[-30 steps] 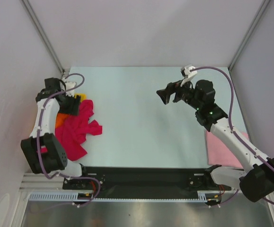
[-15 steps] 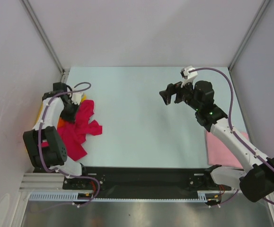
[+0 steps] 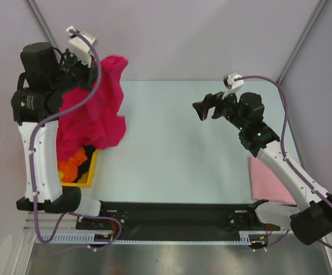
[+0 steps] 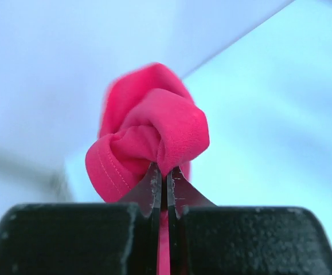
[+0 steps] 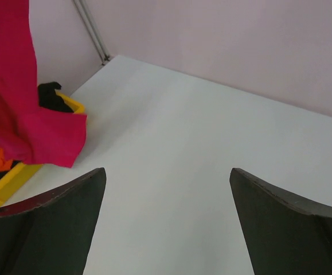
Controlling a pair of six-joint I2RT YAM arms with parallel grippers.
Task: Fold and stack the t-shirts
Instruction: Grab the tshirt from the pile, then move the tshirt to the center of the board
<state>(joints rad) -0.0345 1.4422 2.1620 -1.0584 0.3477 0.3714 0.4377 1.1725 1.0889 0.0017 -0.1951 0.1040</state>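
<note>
Above the yellow tray [image 3: 92,172], the crimson t-shirt [image 3: 97,112] is pinched by a bunched fold in the closed left gripper [image 4: 161,177] and hangs free. The orange t-shirt [image 3: 71,166] and black t-shirt [image 5: 50,94] are seen inside the tray. Well right of the tray, the right gripper [image 3: 204,109] is held wide open and empty, and the pale pink t-shirt [image 3: 269,180] is laid flat farther right.

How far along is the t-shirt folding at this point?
Looks done: only the pale pink t-shirt lies flat on the table. In hand: the left gripper is shut on the crimson t-shirt, held high over the yellow tray. Left: the orange t-shirt and the black one sit bunched in that tray; nothing is stacked. The right gripper hangs open, empty.
</note>
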